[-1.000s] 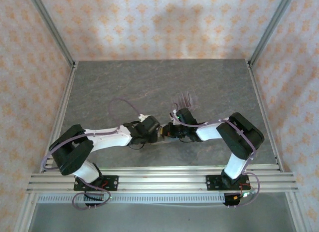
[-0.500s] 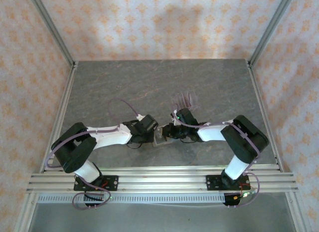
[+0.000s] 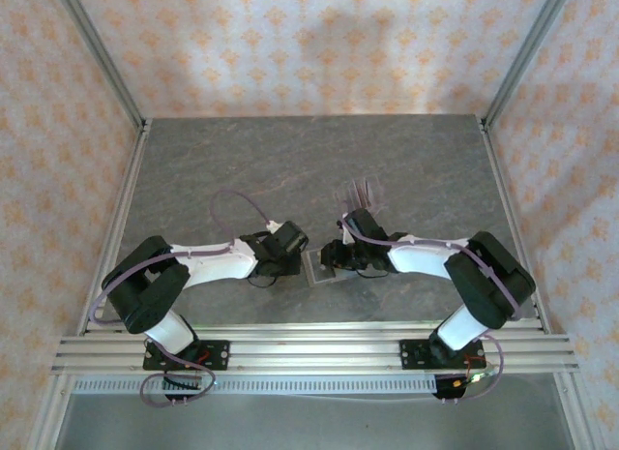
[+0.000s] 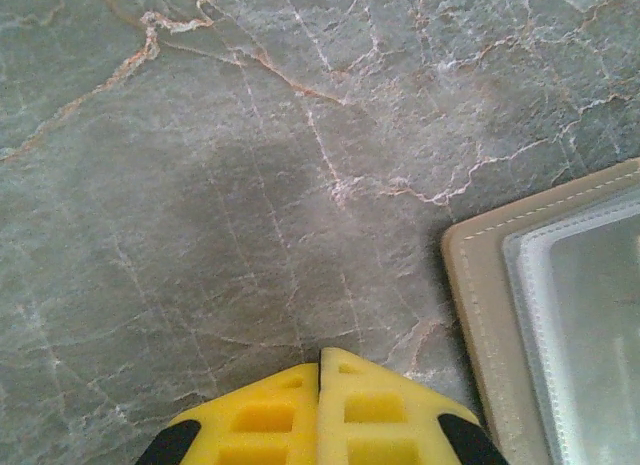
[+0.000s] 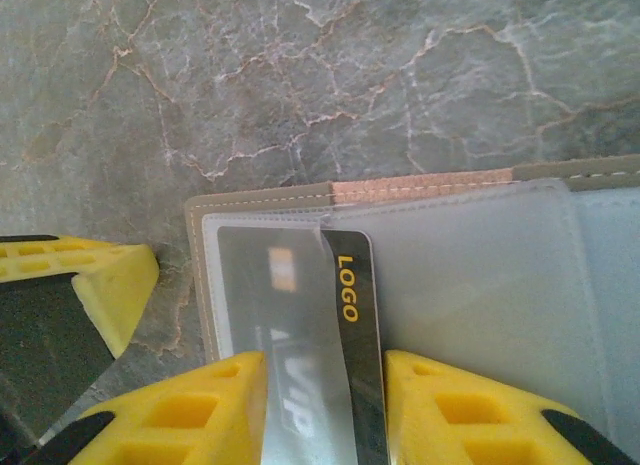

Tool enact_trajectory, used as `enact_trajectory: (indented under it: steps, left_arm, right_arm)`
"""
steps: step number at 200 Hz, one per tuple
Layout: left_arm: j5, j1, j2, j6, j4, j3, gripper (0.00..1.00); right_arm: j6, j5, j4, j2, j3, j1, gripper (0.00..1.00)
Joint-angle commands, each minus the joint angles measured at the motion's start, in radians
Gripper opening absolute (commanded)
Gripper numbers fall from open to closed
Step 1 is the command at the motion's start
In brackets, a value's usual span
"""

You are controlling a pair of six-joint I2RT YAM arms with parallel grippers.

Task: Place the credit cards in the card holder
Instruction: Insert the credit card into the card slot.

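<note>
Right wrist: my right tool [image 5: 322,375] is open around a black credit card [image 5: 357,315], partly under the open card holder [image 5: 262,197]'s clear sleeve. My left tool [image 4: 320,360] is pressed together, empty, just beside the holder's corner.

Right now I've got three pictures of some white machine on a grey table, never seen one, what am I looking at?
Two robot arms are bolted at the table's near edge, each ending in a yellow two-finger hand. The wide picture is from a camera above and behind them; the close-ups are from a camera on each wrist. On the grey table lies an open tan card holder with clear pockets; farther back stands a clear slotted rack. The right hand is open around a dark card printed LOGO, partly inside a pocket. The left hand is shut and empty, beside the holder's edge.
</note>
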Motion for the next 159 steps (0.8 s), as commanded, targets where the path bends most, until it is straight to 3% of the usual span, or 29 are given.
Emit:
enact_trajectory:
  steps: [1, 90, 115, 159]
  left_arm:
    - [0.05, 0.001, -0.017, 0.01, 0.03, -0.014, 0.0]
    - [0.113, -0.054, 0.016, -0.012, 0.073, 0.043, 0.0]
    - [0.107, -0.066, 0.022, -0.013, 0.066, 0.066, 0.0]
    - [0.092, -0.068, 0.05, -0.012, 0.055, 0.082, 0.0]
  right_arm:
    - [-0.021, 0.047, -0.083, -0.043, 0.023, 0.007, 0.4]
    - [-0.015, 0.126, -0.159, -0.07, 0.068, 0.003, 0.39]
    - [-0.022, 0.132, -0.175, -0.076, 0.072, 0.001, 0.33]
    - [-0.03, 0.148, -0.195, -0.053, 0.09, 0.0, 0.12]
